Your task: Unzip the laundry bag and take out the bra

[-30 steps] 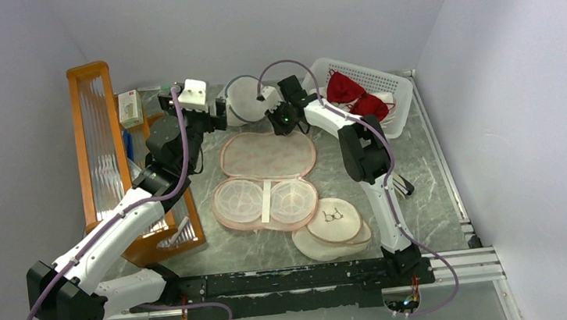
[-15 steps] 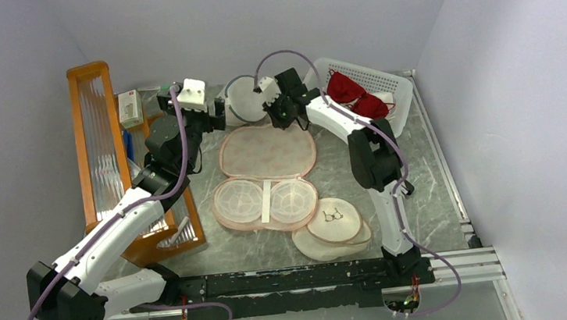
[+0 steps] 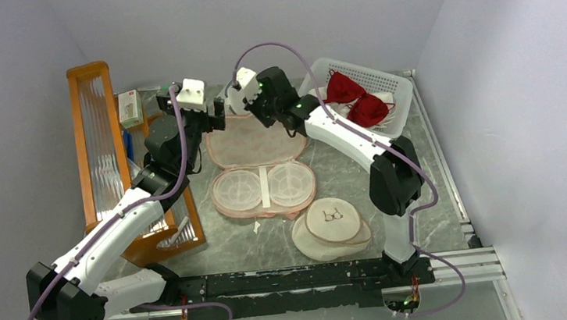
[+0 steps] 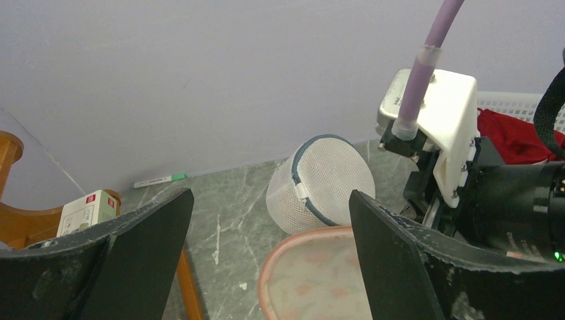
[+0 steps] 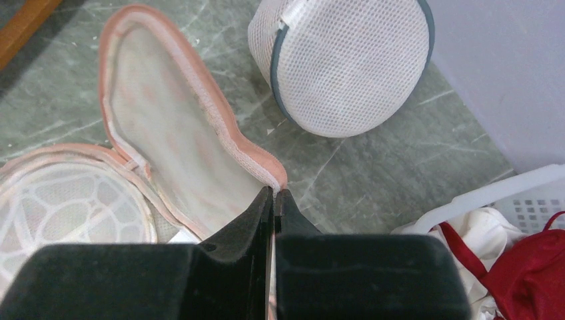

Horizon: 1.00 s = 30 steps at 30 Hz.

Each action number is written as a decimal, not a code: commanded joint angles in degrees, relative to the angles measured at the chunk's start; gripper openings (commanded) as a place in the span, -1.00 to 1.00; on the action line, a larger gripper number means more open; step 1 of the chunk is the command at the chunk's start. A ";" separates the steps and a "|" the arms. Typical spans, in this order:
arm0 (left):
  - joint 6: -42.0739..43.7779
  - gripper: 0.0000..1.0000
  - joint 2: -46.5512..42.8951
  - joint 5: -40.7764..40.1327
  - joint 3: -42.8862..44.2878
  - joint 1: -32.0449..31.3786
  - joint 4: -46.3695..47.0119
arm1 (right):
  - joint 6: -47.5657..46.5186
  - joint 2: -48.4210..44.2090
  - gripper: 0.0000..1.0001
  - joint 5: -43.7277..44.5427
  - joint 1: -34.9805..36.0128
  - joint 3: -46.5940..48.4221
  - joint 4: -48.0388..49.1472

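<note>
My right fingers (image 5: 274,200) were pressed together, pinching the pink far edge of the laundry bag (image 3: 264,189). The bag lay open mid-worktop (image 3: 433,193), its far flap tilted up. My left fingers (image 4: 143,233) stood spread at its far left. The bra (image 3: 346,89) lay in the basket (image 3: 397,85), far right.

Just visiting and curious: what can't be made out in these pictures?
- Top view: where the right gripper pinches the laundry bag is hidden under its own wrist.
- Right wrist view: the bra is cut off by the frame corner.
- Left wrist view: the right arm covers part of the bra.
- All views: the zipper pull is too small to find.
</note>
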 commanded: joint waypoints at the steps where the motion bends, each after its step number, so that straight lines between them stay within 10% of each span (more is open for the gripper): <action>1: 0.06 0.98 -1.79 -0.55 1.73 0.61 1.02 | 0.20 -0.95 -1.00 7.08 1.22 1.77 2.37; 10: 0.54 0.98 -2.80 -1.22 1.50 0.63 1.32 | -2.40 -2.89 -1.00 7.39 2.36 1.92 1.70; 30: 1.08 0.98 -3.67 -2.12 1.40 0.67 1.41 | 3.09 -20.67 -1.00 3.62 10.40 -29.09 3.38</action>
